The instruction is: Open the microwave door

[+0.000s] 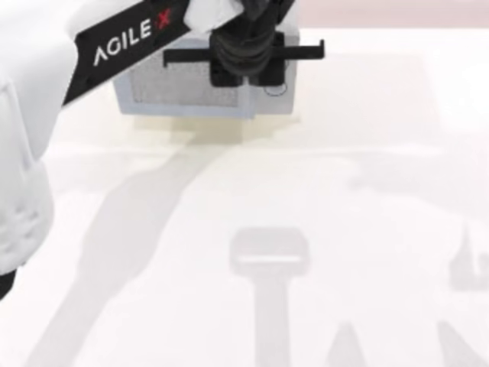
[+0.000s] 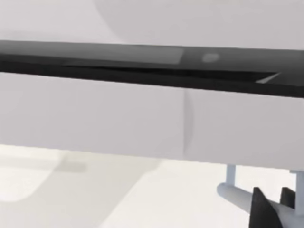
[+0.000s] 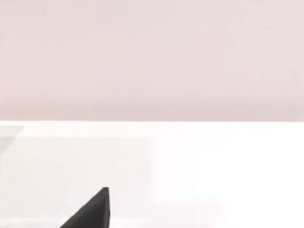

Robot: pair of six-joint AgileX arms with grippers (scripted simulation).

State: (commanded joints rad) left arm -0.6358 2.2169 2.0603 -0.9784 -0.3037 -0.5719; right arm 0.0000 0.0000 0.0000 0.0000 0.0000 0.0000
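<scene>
The near half of the desk (image 1: pixel 321 229) was bare apart from shadows. The right arm was parked outside the top view. Only a dark tip of the right end effector (image 3: pixel 92 211) showed in its own wrist view, over bare desk, and I could not tell whether it was spread or pressed together.

Farther back, the left arm (image 1: pixel 114 46) reached in from the top view's left to the microwave (image 1: pixel 191 95), which stood at the far edge of the desk, a little left of centre. The left end effector (image 1: pixel 244 76) hung low over the front of the microwave, beside the knob panel (image 1: pixel 276 88). A dark crossbar spanned the end effector, and two dark fingers (image 1: pixel 228 75) pointed down at the door's handle edge. Whether they pinched anything could not be told.

The microwave door (image 1: pixel 179 86) was a flat light-grey panel with a speckled mesh window. It appeared shut, lying flush across the front. In the left wrist view a pale face (image 2: pixel 95 114) under a dark band was seen, very close, with the desk below and the dark fingertips at a grey-blue bar handle at lower right.

The door was judged stiff and light, swinging on a hinge at the side away from the knobs. The thin handle strip next to the knob panel looked like the place to take hold. Smooth plastic there might let the fingers slip.
</scene>
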